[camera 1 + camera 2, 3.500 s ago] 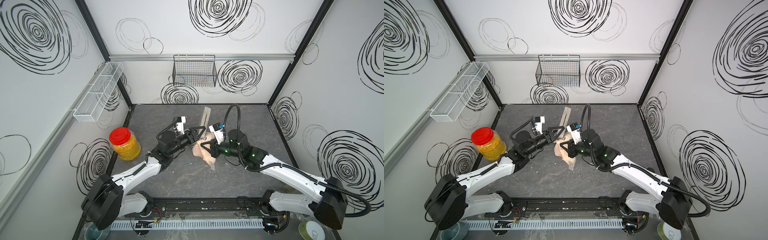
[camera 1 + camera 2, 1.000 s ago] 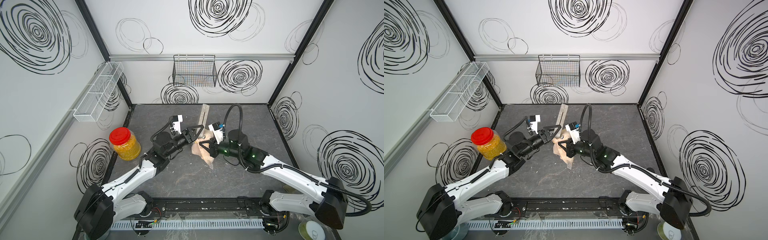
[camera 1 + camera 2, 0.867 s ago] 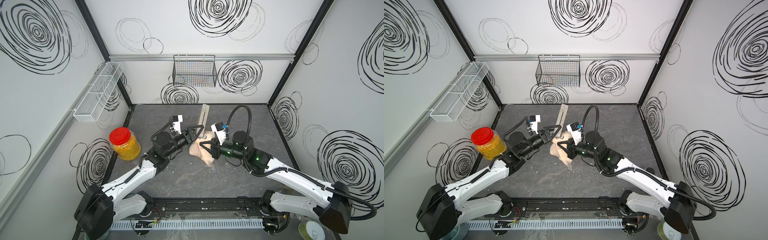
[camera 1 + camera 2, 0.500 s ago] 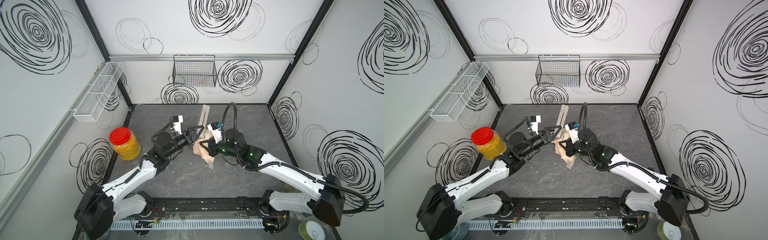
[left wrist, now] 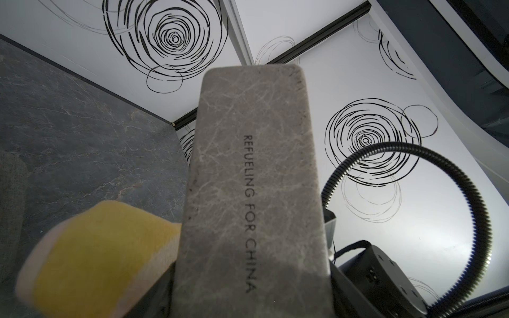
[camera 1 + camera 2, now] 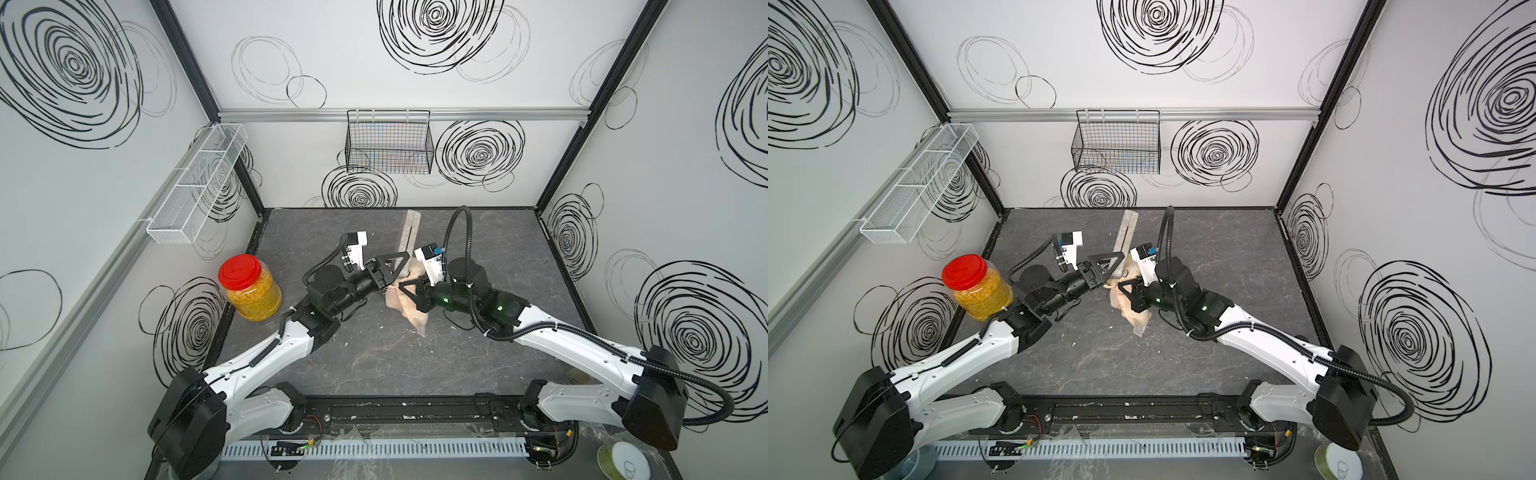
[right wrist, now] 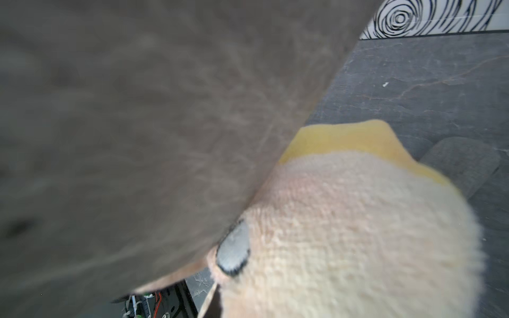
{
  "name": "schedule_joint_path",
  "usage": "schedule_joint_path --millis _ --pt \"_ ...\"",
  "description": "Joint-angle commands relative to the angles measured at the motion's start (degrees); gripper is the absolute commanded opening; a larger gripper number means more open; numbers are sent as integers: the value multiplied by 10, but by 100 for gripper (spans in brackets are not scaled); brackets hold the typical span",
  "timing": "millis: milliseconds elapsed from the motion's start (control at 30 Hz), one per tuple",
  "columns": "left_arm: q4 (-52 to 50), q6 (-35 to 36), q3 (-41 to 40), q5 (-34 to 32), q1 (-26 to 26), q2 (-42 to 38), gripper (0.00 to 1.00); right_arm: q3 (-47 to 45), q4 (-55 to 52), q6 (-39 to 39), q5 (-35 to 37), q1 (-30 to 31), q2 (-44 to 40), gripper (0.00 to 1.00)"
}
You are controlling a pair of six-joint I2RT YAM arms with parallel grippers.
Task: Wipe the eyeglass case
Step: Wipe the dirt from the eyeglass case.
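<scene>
Grey eyeglass case [image 5: 220, 179] gripped; cloth [image 7: 358, 234] apparently touching.

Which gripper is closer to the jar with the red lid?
Left. The left gripper hangs mid-table, well clear of the jar; the right gripper is beyond the left, farther away.

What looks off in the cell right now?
Only minor stuff: a few white flecks lie loose on the table near the cloth, like stray debris. The eyeglass case shows no damage, and nothing is spilled.
</scene>
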Motion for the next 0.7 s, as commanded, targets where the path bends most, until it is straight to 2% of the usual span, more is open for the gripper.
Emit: schedule_joint_path --millis 0,133,233,333,433,533,667 --pt "56 1 0 6 -9 -12 55 24 18 -2 -30 -2 -14 4" --pt "58 1 -2 3 -9 -10 55 -15 113 -1 -102 -2 -53 6" --pt "57 1 5 6 -9 -3 55 -52 154 12 -87 -3 -63 6" --pt "55 2 13 6 -11 -1 55 -33 74 17 -6 -5 -35 4" --pt "45 6 18 8 -13 0 55 3 7 15 3 -6 -3 3" --pt "45 7 13 3 -13 -2 55 18 6 -4 -48 -6 8 4" --pt "45 7 1 -7 -11 -10 55 7 67 -7 -112 -6 -22 5"
